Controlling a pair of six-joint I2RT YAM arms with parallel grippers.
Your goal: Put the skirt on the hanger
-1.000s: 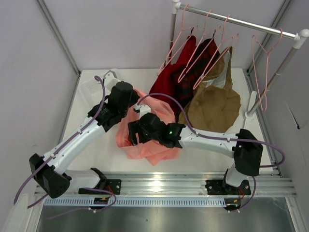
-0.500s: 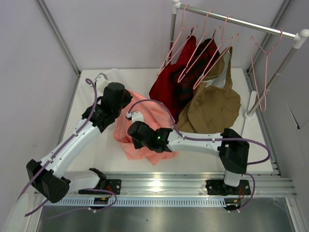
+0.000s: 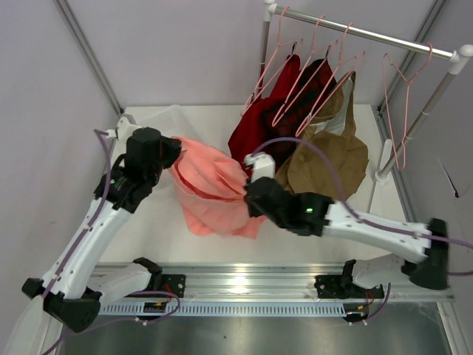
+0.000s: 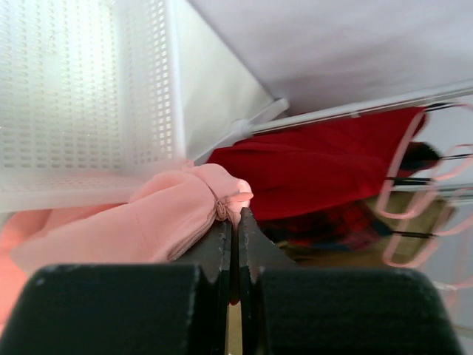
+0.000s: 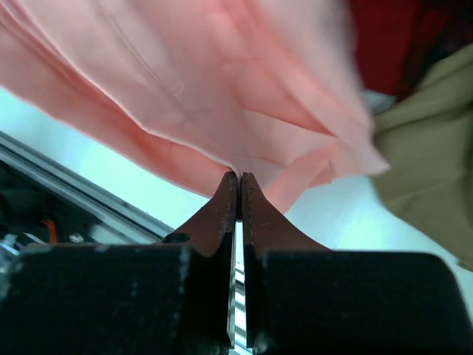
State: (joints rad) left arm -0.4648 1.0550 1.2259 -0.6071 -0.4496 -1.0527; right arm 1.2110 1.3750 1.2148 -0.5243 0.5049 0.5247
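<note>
The salmon-pink skirt (image 3: 214, 194) hangs stretched between both grippers above the white table, its lower folds drooping to the tabletop. My left gripper (image 3: 171, 157) is shut on the skirt's left edge; in the left wrist view its tips (image 4: 235, 214) pinch a bunched seam of the skirt (image 4: 140, 225). My right gripper (image 3: 248, 197) is shut on the skirt's right edge, and its own view shows the tips (image 5: 239, 177) closed on a fold of the skirt (image 5: 222, 81). An empty pale-pink hanger (image 3: 396, 126) hangs at the right end of the rail.
A silver rail (image 3: 362, 31) at the back right carries several pink hangers with a dark red garment (image 3: 259, 126) and a tan-brown garment (image 3: 329, 163). A white perforated basket (image 3: 159, 118) stands behind the left gripper. The rail's post (image 3: 384, 159) stands at the right.
The right gripper has shut on the skirt and swung right. The left arm pulled back and left. The skirt went from a heap to a spread, lifted sheet between them.
</note>
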